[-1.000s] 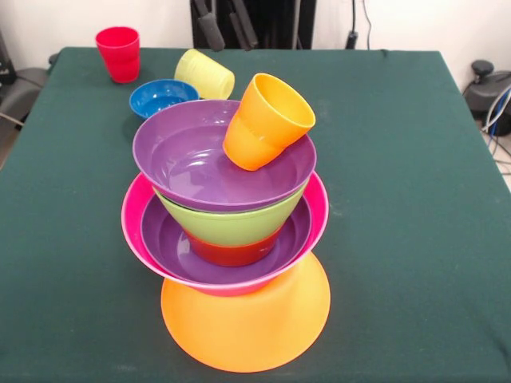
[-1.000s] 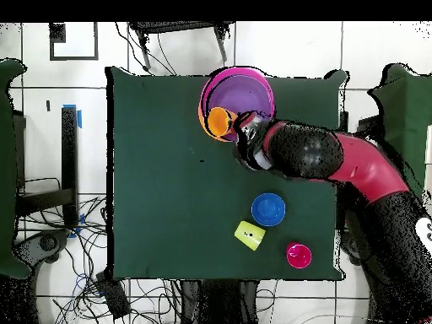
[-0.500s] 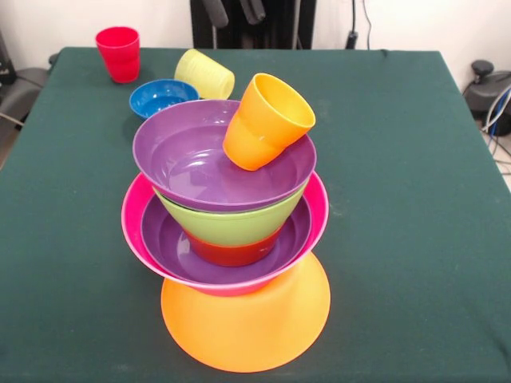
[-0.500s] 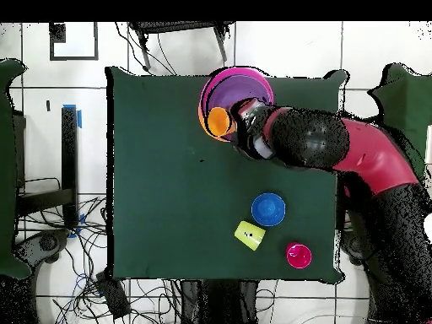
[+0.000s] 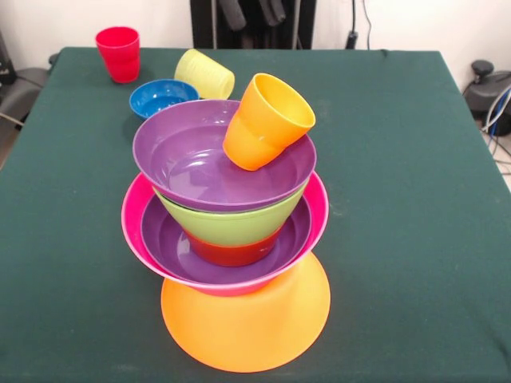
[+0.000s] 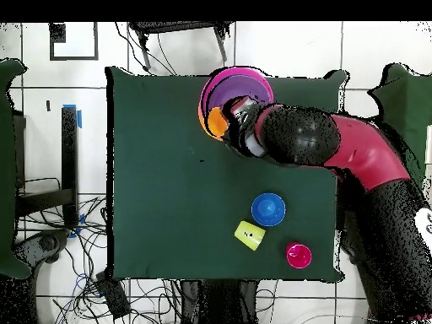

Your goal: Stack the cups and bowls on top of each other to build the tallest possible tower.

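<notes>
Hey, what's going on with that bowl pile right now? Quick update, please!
Gripper above the tower, fingers unclear. Orange cup lies tilted in the top purple bowl. Blue bowl, yellow cup, red cup unstacked.

orange cup (image 5: 267,120) tilted in top purple bowl (image 5: 200,163) | tower (image 5: 231,239) standing | blue bowl (image 5: 160,96) behind

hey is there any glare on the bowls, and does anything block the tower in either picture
Front view: soft white highlights sit inside the top purple bowl and the lower purple bowl; nothing blocks the tower. Overhead view: no clear glare; the arm overlaps the tower's edge, partly covering the orange cup.
</notes>
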`<state>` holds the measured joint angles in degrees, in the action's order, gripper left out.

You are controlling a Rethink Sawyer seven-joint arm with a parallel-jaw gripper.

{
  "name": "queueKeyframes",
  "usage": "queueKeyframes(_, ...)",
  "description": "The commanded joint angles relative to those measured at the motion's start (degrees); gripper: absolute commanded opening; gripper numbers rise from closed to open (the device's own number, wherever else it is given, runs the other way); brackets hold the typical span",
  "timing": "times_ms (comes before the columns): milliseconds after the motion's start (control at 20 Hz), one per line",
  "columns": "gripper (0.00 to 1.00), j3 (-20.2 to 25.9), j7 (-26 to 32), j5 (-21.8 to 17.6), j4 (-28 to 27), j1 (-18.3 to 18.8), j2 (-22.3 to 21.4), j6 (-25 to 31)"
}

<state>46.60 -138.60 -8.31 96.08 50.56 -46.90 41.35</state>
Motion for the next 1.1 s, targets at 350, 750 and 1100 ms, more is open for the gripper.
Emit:
queueKeyframes(350, 1.00, -4.6, -2.7, -0.7, 2.5, -5.5, 4.6, -5.9)
queueKeyframes(750, 1.00, -5.7, 0.4, -1.7, -2.2, -6.7, 9.0, -6.3)
queueKeyframes(1100, 1.00, -5.7, 2.3, -2.5, -3.9, -6.4, 9.8, -5.4)
